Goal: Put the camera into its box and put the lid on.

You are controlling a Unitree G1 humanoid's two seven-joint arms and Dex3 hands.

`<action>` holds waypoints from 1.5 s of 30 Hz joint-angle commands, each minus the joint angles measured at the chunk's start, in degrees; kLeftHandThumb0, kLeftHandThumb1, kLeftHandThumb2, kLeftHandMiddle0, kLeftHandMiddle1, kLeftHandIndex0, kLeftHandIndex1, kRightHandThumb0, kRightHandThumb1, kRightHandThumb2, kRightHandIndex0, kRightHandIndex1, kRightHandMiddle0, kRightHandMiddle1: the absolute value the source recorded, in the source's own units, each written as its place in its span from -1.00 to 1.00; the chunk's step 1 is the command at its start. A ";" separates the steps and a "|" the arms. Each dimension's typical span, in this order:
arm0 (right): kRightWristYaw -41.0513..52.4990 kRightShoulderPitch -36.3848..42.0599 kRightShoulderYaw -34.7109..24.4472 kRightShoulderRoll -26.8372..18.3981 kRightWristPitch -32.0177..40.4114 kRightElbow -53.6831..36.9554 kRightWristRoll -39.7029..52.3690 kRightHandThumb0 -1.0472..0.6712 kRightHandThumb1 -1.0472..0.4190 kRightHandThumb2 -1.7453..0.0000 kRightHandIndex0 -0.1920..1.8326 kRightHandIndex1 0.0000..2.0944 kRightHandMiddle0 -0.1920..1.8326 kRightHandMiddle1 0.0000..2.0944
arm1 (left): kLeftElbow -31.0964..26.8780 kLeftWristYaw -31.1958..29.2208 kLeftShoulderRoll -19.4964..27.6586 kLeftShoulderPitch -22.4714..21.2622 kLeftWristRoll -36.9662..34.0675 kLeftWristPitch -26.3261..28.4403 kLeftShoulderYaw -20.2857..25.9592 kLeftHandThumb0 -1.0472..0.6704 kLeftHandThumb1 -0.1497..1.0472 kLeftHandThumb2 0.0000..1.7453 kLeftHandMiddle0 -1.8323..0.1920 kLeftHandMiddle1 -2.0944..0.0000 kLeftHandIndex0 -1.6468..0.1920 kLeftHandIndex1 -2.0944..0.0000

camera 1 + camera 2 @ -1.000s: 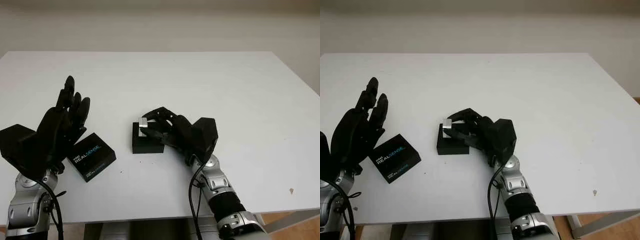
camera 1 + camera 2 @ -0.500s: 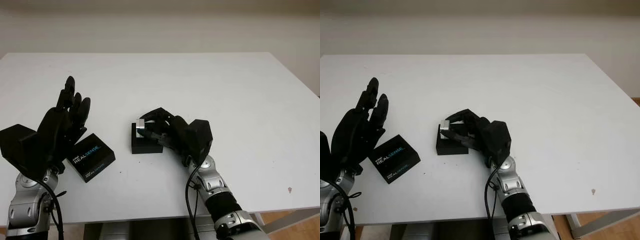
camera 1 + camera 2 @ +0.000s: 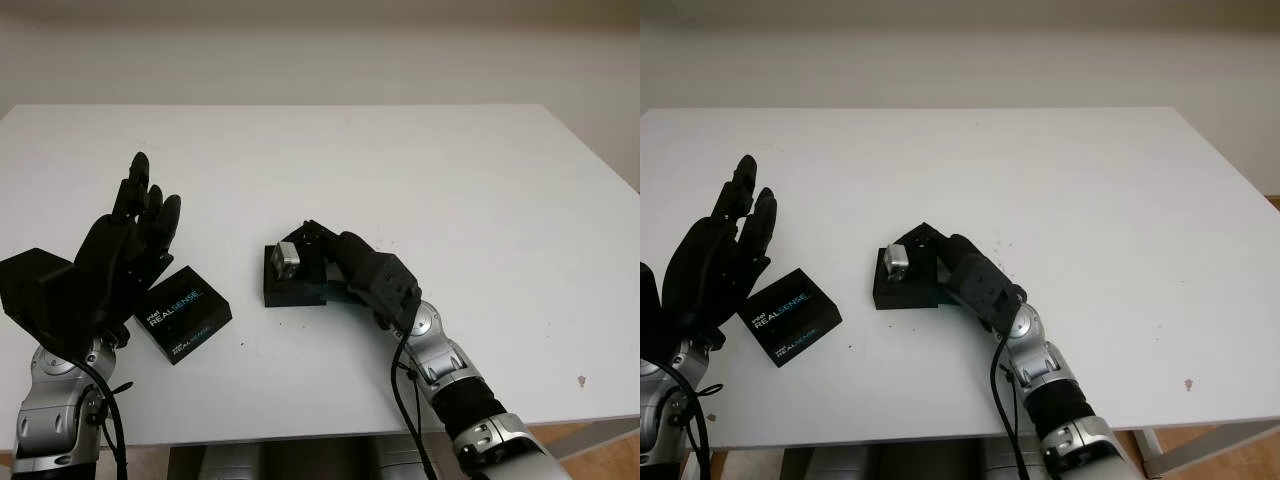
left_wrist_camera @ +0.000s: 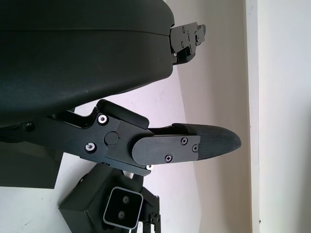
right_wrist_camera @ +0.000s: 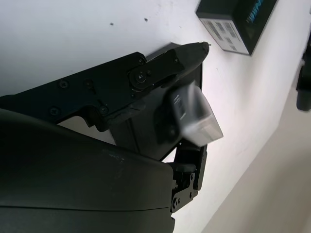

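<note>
Head view: I see my right robot hand (image 3: 345, 262) letting go of the silver camera (image 3: 286, 260), tilted over the black box (image 3: 292, 285) on the table (image 3: 450, 180). The lid (image 3: 182, 312) lies left of the box; my left robot hand (image 3: 125, 245) is open above the lid.

Right wrist: fingers (image 5: 160, 73) let go of the camera (image 5: 197, 116) against the box.

Left wrist: camera (image 4: 121, 213) atop the box.

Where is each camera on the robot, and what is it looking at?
Head eyes: look forward and down at the table; both arms show, left hand raised, open.
Left wrist: beside the left hand, looking toward the camera in its box.
Right wrist: beside the right hand, which is letting go of the camera; lid beyond.
Shared: every view shows the camera.
</note>
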 commanded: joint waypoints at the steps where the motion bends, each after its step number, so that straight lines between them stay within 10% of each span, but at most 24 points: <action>1: -0.14 0.67 1.09 -0.93 -0.49 -1.55 -1.12 -0.62 -0.79 0.94 -0.94 -0.98 -0.79 -0.60 | 0.23 -0.20 0.15 -0.72 -0.17 -0.83 0.45 -0.63 1.00 -0.49 1.00 1.00 1.00 1.00; 24: -4.71 1.59 -0.64 -7.07 -1.42 -14.39 -3.22 -0.56 -0.80 0.94 -1.00 -1.00 -0.76 -0.85 | 0.45 -0.16 0.21 -0.73 0.23 -0.75 0.17 -0.64 1.00 -0.48 1.00 1.00 1.00 1.00; 45: 7.91 -26.54 6.55 -26.27 -19.56 -16.49 -22.59 -0.52 -0.70 0.94 -0.54 -0.82 -0.51 -0.78 | -0.48 0.09 -0.40 0.26 1.13 -1.42 -1.27 -0.63 1.00 -0.44 1.00 1.00 1.00 1.00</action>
